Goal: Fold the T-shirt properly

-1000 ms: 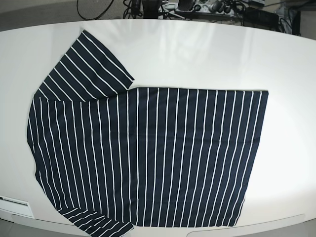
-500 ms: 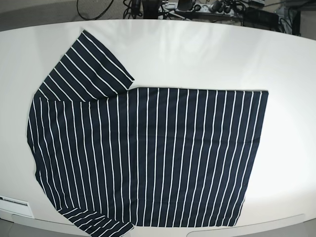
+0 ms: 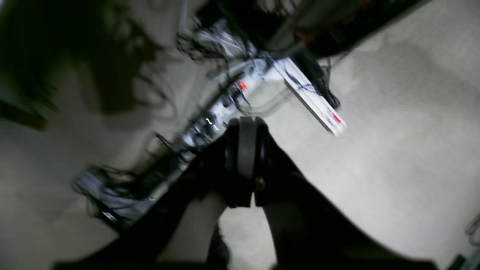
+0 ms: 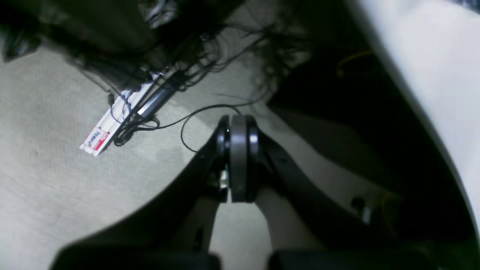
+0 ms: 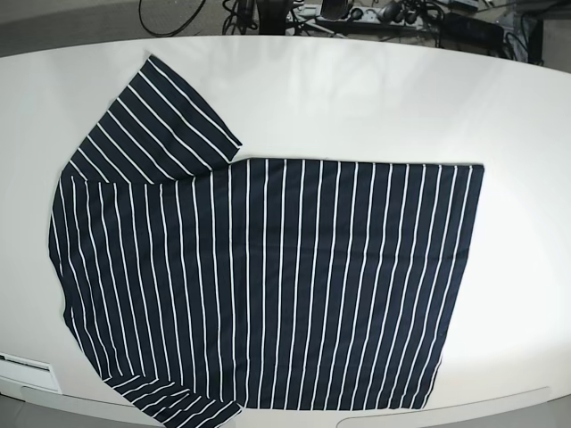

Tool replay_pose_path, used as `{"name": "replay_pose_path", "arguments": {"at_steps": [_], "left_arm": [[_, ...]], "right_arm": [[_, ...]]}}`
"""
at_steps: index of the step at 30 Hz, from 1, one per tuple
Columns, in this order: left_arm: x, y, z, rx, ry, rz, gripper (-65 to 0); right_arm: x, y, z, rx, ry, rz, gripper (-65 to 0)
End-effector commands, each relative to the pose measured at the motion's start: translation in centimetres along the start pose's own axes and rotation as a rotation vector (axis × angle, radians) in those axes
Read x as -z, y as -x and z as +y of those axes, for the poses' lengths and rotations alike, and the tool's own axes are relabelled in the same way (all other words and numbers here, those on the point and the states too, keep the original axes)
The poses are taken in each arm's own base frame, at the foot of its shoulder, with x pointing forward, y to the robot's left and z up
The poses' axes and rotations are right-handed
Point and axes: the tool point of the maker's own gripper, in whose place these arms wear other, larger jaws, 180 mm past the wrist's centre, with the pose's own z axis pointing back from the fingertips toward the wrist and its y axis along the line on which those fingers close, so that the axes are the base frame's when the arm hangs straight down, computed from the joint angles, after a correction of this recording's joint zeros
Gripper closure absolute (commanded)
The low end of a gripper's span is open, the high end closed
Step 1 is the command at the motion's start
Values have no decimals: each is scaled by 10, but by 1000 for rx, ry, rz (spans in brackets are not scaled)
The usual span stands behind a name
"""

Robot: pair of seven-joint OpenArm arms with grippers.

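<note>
Meanwhile T-shirt [image 5: 268,285] flat on table [image 5: 357,98], left claw [image 3: 245,127], right claw [image 4: 238,125] closed, empty, off-table

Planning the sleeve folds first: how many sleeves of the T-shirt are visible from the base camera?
2. One sleeve lies spread toward the table's far left; the other sleeve sits at the near edge, partly cut off by the frame.

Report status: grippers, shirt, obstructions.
Left gripper shut, empty, off table. Right gripper shut, empty. T-shirt flat, unfolded on table. Nothing in the way.
</note>
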Motion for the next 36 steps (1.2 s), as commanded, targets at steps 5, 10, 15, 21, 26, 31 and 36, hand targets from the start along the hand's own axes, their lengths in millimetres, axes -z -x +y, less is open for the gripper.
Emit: {"name": "replay_pose_path", "arguments": {"at_steps": [5, 10, 15, 21, 26, 31, 36], "left_arm": [[-18, -41, 14, 52, -45, -100, 0], [-26, -66, 32, 86, -117, -157, 0], [-26, -78, 45, 100, -162, -192, 0], [-24, -90, 57, 120, -194, -227, 0], [-24, -103, 68, 140, -225, -261, 0], [-23, -113, 81, 193, -266, -278, 0], [-24, -124, 95, 267, -318, -291, 0]], "right_arm": [[-10, -9, -22, 39, 110, -19, 0], [-18, -28, -52, 34, 253, -84, 0], [-35, -57, -84, 0, 411, -185, 0], [-54, -92, -102, -61, 503, -318, 0], [-49, -103, -92, -138, 439, -342, 0], [-35, -122, -91, -193, 405, -394, 0], [-22, -144, -75, -170, 266, -486, 0]]}}
